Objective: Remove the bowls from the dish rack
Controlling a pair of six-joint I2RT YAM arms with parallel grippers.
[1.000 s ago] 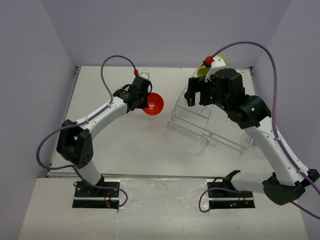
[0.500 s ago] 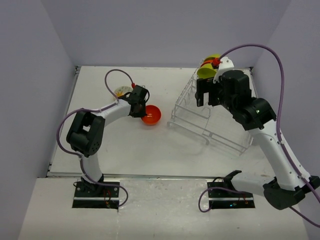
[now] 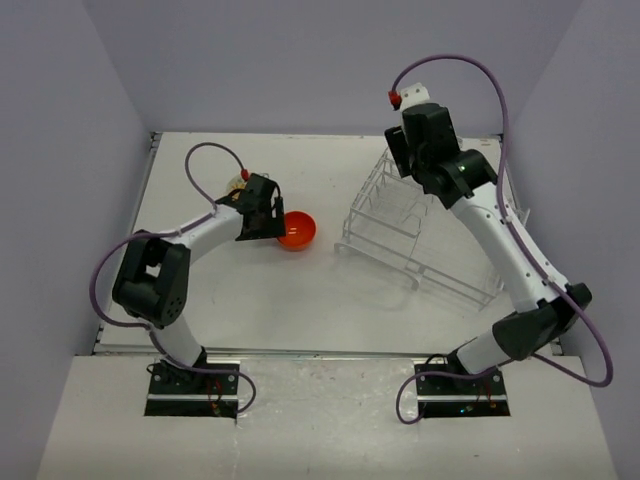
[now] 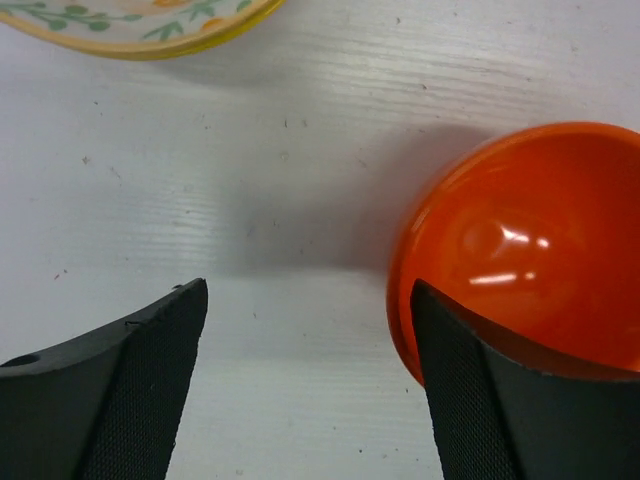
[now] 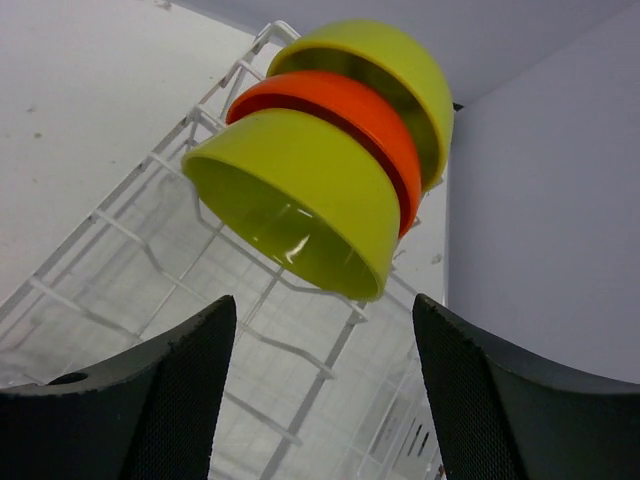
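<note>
Right wrist view: right jaws parted before three glossy bowls (image 5: 345, 105) standing on edge in the dish rack (image 5: 130, 240); probably light, stiff, slippery; pinch the front lime-green bowl (image 5: 290, 190) by its rim; left jaws released over the orange-red bowl (image 4: 540, 240) on the worktop (image 4: 250, 200).

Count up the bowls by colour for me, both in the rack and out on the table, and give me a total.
Lime-green bowls: 2, both in the dish rack.
Orange bowls: 2, one in the rack, one on the table.
Cream patterned bowl: 1, on the table.
Total: 5 bowls.
</note>
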